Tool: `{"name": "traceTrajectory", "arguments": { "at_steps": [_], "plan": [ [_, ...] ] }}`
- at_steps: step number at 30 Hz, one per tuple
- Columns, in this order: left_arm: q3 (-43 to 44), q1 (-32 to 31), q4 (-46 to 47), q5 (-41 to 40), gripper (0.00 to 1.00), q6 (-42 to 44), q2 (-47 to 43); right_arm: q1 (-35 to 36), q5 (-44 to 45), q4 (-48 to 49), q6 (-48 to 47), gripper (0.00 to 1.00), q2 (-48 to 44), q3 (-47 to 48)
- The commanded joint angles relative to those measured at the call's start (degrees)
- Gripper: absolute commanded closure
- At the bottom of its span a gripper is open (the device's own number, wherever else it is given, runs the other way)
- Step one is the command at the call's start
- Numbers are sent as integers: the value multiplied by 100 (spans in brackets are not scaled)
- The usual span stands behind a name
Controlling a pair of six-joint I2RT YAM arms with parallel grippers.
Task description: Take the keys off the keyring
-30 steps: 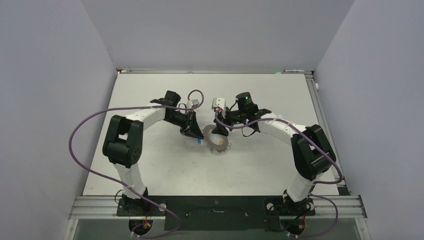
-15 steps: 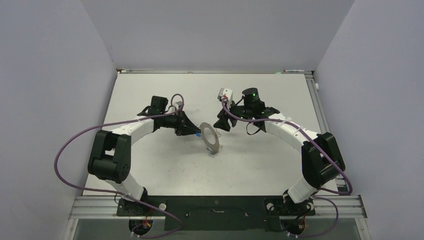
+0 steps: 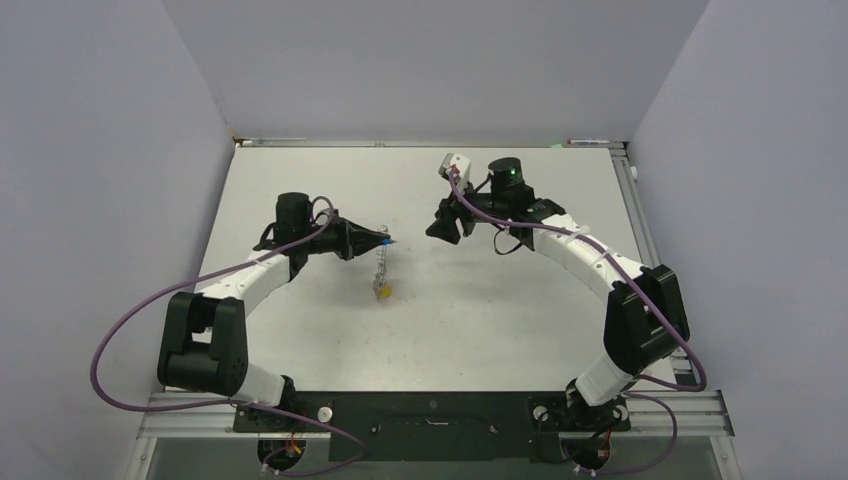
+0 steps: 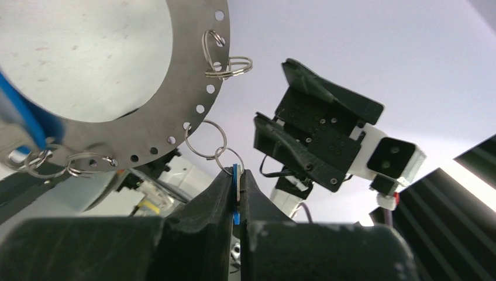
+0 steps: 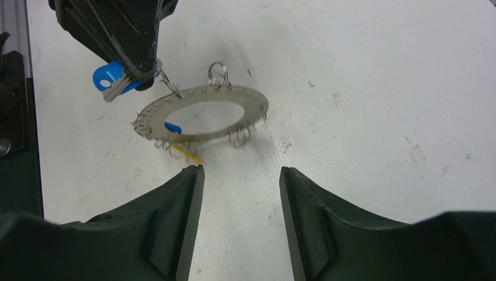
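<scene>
My left gripper (image 3: 385, 240) is shut on a blue-tagged key (image 4: 236, 193), whose blue tag (image 5: 111, 79) sticks out behind the fingertips. From that key's small split ring hangs the keyring (image 5: 251, 105), a wide flat silver ring with holes along its rim, tilted above the table. In the top view the keyring (image 3: 380, 265) appears edge-on. More small split rings hang from it, along with a yellow tag (image 5: 188, 153) and another blue tag (image 5: 172, 127). My right gripper (image 5: 240, 175) is open and holds nothing, a short way from the keyring and not touching it.
The white table (image 3: 520, 320) has grey walls on three sides and a metal rail along its near edge. Purple cables loop out from both arms. The right gripper (image 3: 438, 228) faces the left one across the table's middle.
The left arm rose with the blue key, lifting the keyring so it now dangles edge-on. The right gripper rose too.
</scene>
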Motion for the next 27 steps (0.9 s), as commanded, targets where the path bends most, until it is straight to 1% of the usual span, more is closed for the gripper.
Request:
{"name": "traceTrajectory", "arguments": {
  "at_steps": [1, 2, 4, 5, 6, 11, 13, 17, 21, 25, 27],
  "plan": [
    [-29, 36, 723, -291, 100, -1098, -331, 3, 258, -984, -469, 48, -30, 749],
    [-54, 37, 850, -347, 100, -1245, -361, 0, 272, -1088, -622, 48, -149, 782],
    [-63, 16, 1045, -439, 100, -1461, -402, 0, 334, -1583, -834, 48, -101, 1159],
    [-34, 11, 1068, -492, 100, -1523, -422, 0, 360, -1606, -830, 48, -152, 1195],
    [-14, 6, 1065, -539, 100, -1561, -455, 11, 380, -1407, -774, 46, -272, 1081],
    [103, -35, 799, -696, 100, -1654, -614, 457, 855, 243, -22, 41, -949, 110],
    [121, -35, 670, -746, 100, -1681, -689, 787, 1111, 921, -44, 39, -1086, -240],
    [174, -34, 465, -720, 100, -1744, -733, 1509, 2120, 2228, 106, 37, -1070, -884],
    [125, -52, 449, -699, 100, -1872, -786, 1800, 2705, 3003, 80, 39, -765, -1132],
    [143, -26, 599, -688, 100, -2069, -813, 1866, 3069, 3899, 244, 43, -573, -1492],
    [185, -16, 616, -667, 100, -2121, -813, 1904, 3098, 4409, 180, 44, -523, -1721]
  ]
}}
